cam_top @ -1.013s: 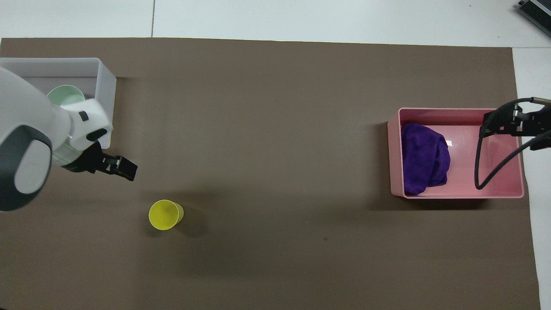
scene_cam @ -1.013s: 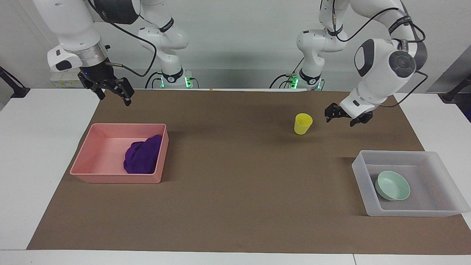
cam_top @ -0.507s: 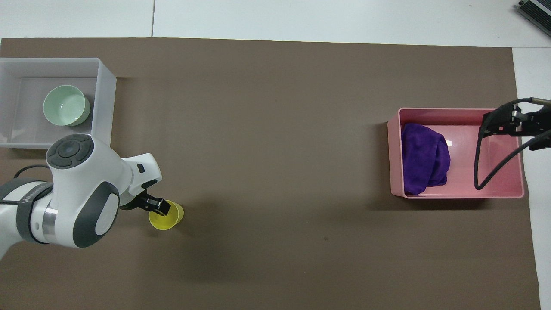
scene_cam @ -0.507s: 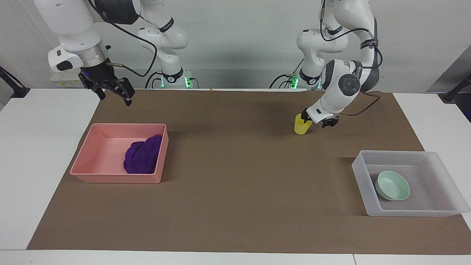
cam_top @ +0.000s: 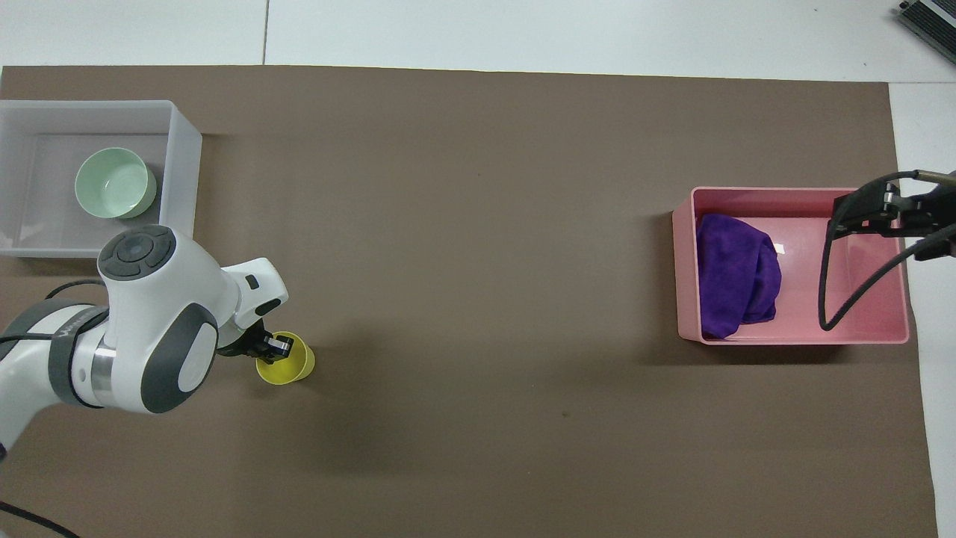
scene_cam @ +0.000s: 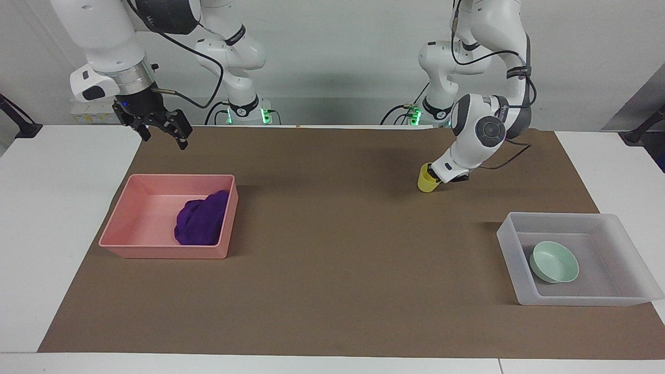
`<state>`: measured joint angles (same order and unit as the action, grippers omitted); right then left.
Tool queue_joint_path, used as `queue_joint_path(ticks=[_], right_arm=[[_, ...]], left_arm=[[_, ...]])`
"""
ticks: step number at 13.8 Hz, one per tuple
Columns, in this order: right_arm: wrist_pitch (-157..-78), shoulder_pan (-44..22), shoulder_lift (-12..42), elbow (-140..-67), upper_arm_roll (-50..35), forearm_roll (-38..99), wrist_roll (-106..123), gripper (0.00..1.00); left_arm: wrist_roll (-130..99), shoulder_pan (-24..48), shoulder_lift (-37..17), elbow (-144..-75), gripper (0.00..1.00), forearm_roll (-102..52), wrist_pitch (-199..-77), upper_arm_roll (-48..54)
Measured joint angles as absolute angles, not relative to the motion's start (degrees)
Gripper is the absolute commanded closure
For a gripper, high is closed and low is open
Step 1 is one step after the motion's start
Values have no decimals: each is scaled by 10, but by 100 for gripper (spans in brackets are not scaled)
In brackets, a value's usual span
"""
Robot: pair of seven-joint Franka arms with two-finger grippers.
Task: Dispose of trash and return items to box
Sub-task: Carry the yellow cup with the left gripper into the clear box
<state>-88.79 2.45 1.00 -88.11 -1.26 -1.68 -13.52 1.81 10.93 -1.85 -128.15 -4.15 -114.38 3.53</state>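
Since half a second ago the left end effector [scene_cam: 435,178] has sunk lower onto the yellow cup [scene_cam: 427,184], and the cup has leaned and slid slightly. In the overhead view one finger is inside the cup's mouth [cam_top: 282,365] at about its 10 o'clock edge; whether the fingers already pinch the wall cannot be told. The cup stands on the brown mat of the counter [scene_cam: 332,291], nearer to the robots than the translucent box [scene_cam: 506,244], which sits toward the left arm's end. In the overhead view the box [cam_top: 183,149] lies at roughly 11 o'clock from the cup, well apart from it. The mint-green bowl [scene_cam: 554,262] rests inside the box. Toward the right arm's end, the purple rag [scene_cam: 200,221] lies in the pink bin [scene_cam: 161,252]. The right end effector [scene_cam: 162,130] waits in the air, fingers spread, over the bin.
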Motion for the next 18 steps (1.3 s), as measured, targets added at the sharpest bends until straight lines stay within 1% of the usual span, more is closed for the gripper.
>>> queue_joint_path(ticks=[2, 4, 6, 8, 11, 13, 15, 18], right_arm=[[-888, 24, 10, -881, -13, -17, -135, 0], [-888, 24, 10, -881, -13, -17, -135, 0], [-888, 24, 10, -881, -13, -17, -135, 0], [-888, 24, 10, -881, -13, -17, -135, 0], [-888, 24, 10, -881, -13, -17, -135, 0], [-888, 25, 10, -881, -13, -17, -135, 0], [-888, 26, 10, -881, -12, -17, -135, 0], [-888, 26, 10, -881, -12, -17, -135, 0]], left_arm=[[-1, 109, -21, -1234, 100, -41, -1107, 33], [-10, 97, -21, -1157, 100, -42, -1058, 24], [-9, 52, -23, -1080, 100, -44, -1031, 21], [0, 3, -39, -1005, 100, -46, -1023, 17], [0, -42, -96, -920, 100, -35, -1035, 12], [-1, -75, -156, -873, 100, -28, -1084, 9], [1, -98, -210, -846, 100, -15, -1133, 8], [-6, -106, -264, -835, 100, 1, -1159, 5]])
